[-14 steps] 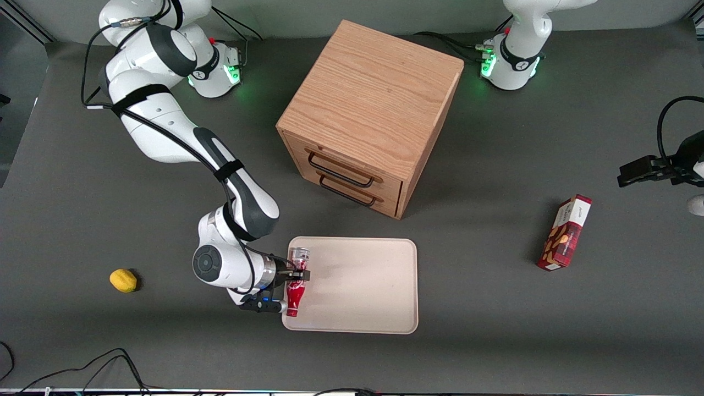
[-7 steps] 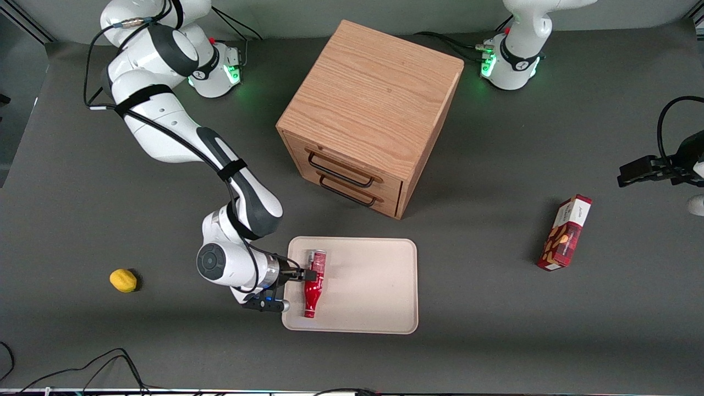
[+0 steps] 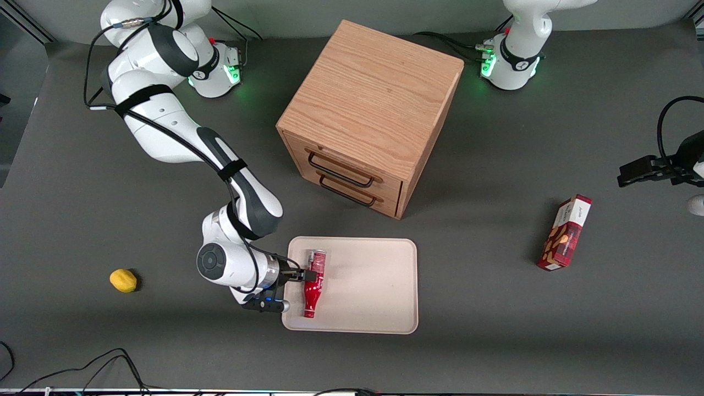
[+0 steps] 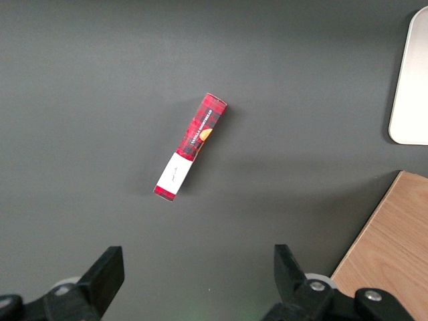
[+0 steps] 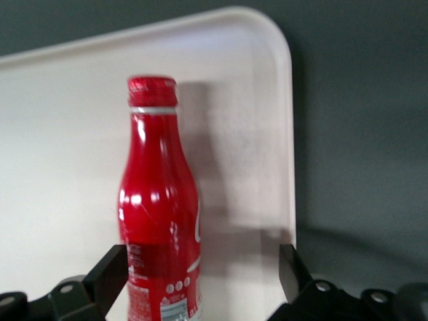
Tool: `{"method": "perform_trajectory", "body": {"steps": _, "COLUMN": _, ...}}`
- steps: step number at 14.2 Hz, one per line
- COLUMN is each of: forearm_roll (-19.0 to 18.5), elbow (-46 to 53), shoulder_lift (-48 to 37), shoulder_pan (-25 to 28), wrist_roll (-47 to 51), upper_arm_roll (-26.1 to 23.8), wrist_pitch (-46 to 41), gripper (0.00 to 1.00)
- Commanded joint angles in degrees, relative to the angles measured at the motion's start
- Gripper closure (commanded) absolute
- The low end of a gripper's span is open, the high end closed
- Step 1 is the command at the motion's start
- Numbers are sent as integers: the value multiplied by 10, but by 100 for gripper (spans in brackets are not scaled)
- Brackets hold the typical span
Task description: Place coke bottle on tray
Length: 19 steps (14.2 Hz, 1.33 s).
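Bottle lies flat on tray, at the end toward the working arm, cap pointing toward the front camera. Gripper sits at the bottle's body, fingers spread wide; one finger touches the bottle, the other stands apart. Cabinet, lemon, snack box on table.

A robotics lab: arm bases bolted onto a grey table, loose cables.

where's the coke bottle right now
In the front view the coke bottle lies over the tray, at its edge toward the working arm, at the gripper, cap pointing toward the camera.
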State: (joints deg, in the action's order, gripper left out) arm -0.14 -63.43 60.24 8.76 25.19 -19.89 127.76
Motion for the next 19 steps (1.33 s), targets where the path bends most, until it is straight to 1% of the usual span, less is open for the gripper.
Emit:
{"method": "perform_trajectory", "body": {"steps": 1, "forearm_roll": -18, "elbow": 9, "shoulder_lift": -54, "shoulder_pan": -10, "wrist_roll": 9, "upper_arm_roll": 1, "wrist_pitch": -40, "gripper": 0}}
{"method": "perform_trajectory", "body": {"steps": 3, "forearm_roll": -32, "elbow": 9, "shoulder_lift": -99, "shoulder_pan": -26, "wrist_roll": 7, "upper_arm_roll": 1, "wrist_pitch": -82, "gripper": 0}}
{"method": "perform_trajectory", "body": {"steps": 6, "forearm_roll": -36, "elbow": 2, "shoulder_lift": -181, "shoulder_pan": -46, "wrist_roll": 6, "upper_arm_roll": 8, "wrist_pitch": -162, "gripper": 0}}
{"method": "perform_trajectory", "body": {"steps": 8, "forearm_roll": -34, "elbow": -6, "shoulder_lift": -241, "shoulder_pan": -52, "wrist_roll": 5, "upper_arm_roll": 40, "wrist_pitch": -237, "gripper": 0}}
{"method": "perform_trajectory", "body": {"steps": 10, "forearm_roll": -29, "elbow": -6, "shoulder_lift": -305, "shoulder_pan": -59, "wrist_roll": 5, "upper_arm_roll": 73, "wrist_pitch": -331, "gripper": 0}}
{"method": "perform_trajectory", "body": {"steps": 12, "forearm_roll": -26, "elbow": -13, "shoulder_lift": -368, "shoulder_pan": -59, "wrist_roll": 5, "upper_arm_roll": 117, "wrist_pitch": -418, "gripper": 0}}
{"method": "perform_trajectory", "body": {"steps": 13, "forearm_roll": -21, "elbow": -22, "shoulder_lift": -398, "shoulder_pan": -60, "wrist_roll": 1, "upper_arm_roll": 127, "wrist_pitch": -452, "gripper": 0}}
{"method": "perform_trajectory", "body": {"steps": 15, "forearm_roll": -20, "elbow": -97, "shoulder_lift": -476, "shoulder_pan": -72, "wrist_roll": 0, "upper_arm_roll": 139, "wrist_pitch": -465, "gripper": 0}}
{"method": "perform_trajectory", "body": {"steps": 17, "forearm_roll": -18, "elbow": -200, "shoulder_lift": -556, "shoulder_pan": -71, "wrist_roll": 0, "upper_arm_roll": 170, "wrist_pitch": -441, "gripper": 0}}
{"method": "perform_trajectory", "body": {"steps": 19, "forearm_roll": -7, "elbow": -270, "shoulder_lift": -609, "shoulder_pan": -71, "wrist_roll": -1, "upper_arm_roll": 173, "wrist_pitch": -425, "gripper": 0}}
